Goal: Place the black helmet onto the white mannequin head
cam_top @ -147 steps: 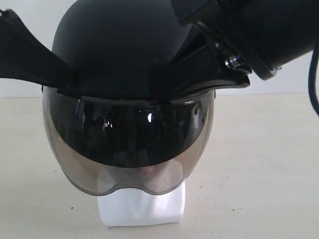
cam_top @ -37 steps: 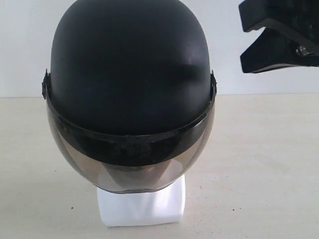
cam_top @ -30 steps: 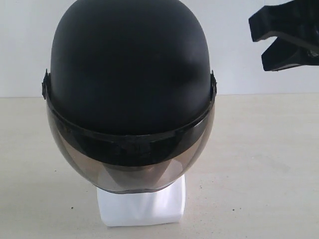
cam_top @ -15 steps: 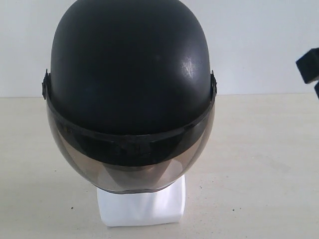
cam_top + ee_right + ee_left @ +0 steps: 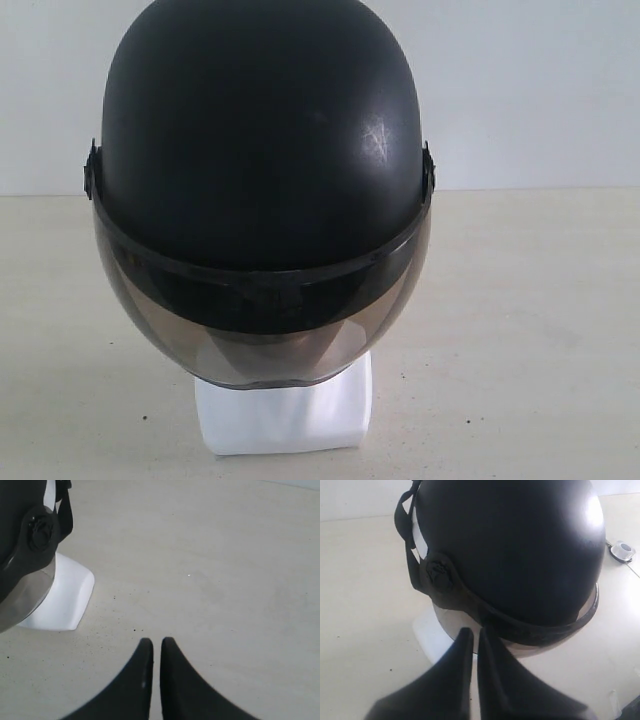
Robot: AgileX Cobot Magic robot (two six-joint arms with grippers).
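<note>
The black helmet (image 5: 255, 140) sits over the white mannequin head, whose block base (image 5: 283, 412) shows below the smoky visor (image 5: 260, 335); the face is hidden behind the visor. In the left wrist view the helmet (image 5: 515, 550) takes up the upper middle and right, and my left gripper (image 5: 475, 632) is shut and empty just short of the visor's rim. In the right wrist view the helmet's side (image 5: 25, 545) and the white base (image 5: 60, 600) lie at one edge, while my right gripper (image 5: 156, 642) is shut and empty over bare table, well apart from them. Neither gripper shows in the exterior view.
The helmet and head stand on a pale beige table (image 5: 520, 320) with a white wall (image 5: 530, 90) behind. A small white round object (image 5: 622, 551) lies on the table beyond the helmet in the left wrist view.
The right gripper has drawn away to the right and left the exterior view. Earlier both grippers were at the helmet's sides; the helmet now rests on the head untouched.
</note>
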